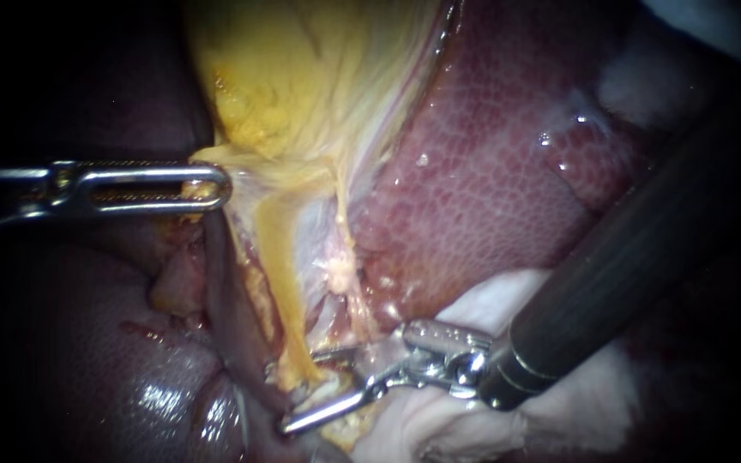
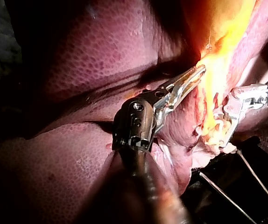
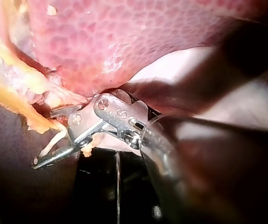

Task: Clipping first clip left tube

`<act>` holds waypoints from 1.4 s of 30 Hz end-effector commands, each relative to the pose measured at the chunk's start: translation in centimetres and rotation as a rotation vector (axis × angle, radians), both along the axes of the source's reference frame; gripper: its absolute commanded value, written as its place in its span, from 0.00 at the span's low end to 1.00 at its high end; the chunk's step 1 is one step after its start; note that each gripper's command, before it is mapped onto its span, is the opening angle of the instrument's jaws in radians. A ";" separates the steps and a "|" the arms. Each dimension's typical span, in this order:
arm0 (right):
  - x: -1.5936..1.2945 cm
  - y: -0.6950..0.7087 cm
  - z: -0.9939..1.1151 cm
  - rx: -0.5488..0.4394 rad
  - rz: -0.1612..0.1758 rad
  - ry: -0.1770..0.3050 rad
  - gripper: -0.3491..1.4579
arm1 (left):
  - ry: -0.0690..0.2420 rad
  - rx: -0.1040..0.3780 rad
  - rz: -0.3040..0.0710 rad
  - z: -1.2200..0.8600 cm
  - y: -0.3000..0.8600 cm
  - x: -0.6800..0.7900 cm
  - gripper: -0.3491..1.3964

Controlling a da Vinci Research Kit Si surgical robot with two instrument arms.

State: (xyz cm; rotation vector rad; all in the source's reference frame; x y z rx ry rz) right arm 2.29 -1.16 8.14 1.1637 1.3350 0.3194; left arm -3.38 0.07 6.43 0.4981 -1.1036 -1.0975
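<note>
Here yellow, stringy left tube [image 1: 282,291] is straddled by spread jaws of R instrument [image 1: 285,397], gallbladder [image 1: 302,77] pinched by L instrument [image 1: 220,186].

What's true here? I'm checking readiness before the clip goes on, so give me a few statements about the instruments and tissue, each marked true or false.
1. The right instrument has its jaws open, astride the left tube. True.
2. The left instrument comes in from the upper right. False: it comes in from the left.
3. The left instrument's jaws grip yellow gallbladder tissue. True.
4. White gauze lies under the left instrument. False: it lies under the right instrument.
</note>
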 end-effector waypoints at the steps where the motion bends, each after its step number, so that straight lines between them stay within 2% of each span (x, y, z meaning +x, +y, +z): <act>1: -0.02 0.10 -0.06 0.012 0.018 -0.004 0.48 | 0.000 -0.001 0.002 0.00 0.00 0.00 0.00; 5: -0.10 0.44 -0.16 0.008 0.094 0.013 0.48 | 0.000 -0.001 0.001 -0.01 0.00 0.00 0.00; 8: -0.13 0.63 -0.20 0.005 0.129 0.025 0.48 | 0.001 -0.001 0.001 -0.02 -0.01 -0.01 0.00; 11: -0.17 0.72 -0.18 -0.003 0.148 0.018 0.49 | 0.001 -0.001 0.000 -0.02 -0.01 -0.01 0.00; 15: -0.19 0.76 -0.16 -0.007 0.152 0.017 0.49 | 0.001 -0.001 0.000 -0.03 -0.01 -0.01 0.00; 19: -0.16 0.71 -0.18 -0.005 0.151 0.028 0.49 | 0.001 -0.001 0.000 -0.02 -0.01 -0.02 0.00; 22: -0.13 0.60 -0.19 -0.006 0.123 0.050 0.49 | 0.001 -0.001 0.000 -0.02 -0.01 -0.02 0.00; 23: -0.12 0.53 -0.18 -0.003 0.103 0.060 0.48 | 0.001 -0.001 0.000 -0.02 -0.01 -0.02 0.00; 25: -0.09 0.42 -0.15 0.008 0.087 0.064 0.48 | 0.001 -0.001 0.000 -0.02 -0.01 -0.02 0.00; 27: -0.06 0.29 -0.08 0.007 0.063 0.060 0.47 | 0.001 -0.001 0.000 -0.02 -0.01 -0.02 0.00; 31: -0.03 0.13 0.06 -0.017 0.026 0.017 0.47 | 0.001 -0.001 0.000 -0.03 -0.01 -0.01 0.00; 35: -0.04 0.10 0.18 -0.022 0.018 0.004 0.47 | 0.001 -0.001 0.000 -0.03 -0.01 -0.01 0.00; 42: -0.05 0.10 0.19 -0.023 0.017 0.002 0.45 | 0.001 -0.001 0.000 -0.02 -0.01 -0.01 0.00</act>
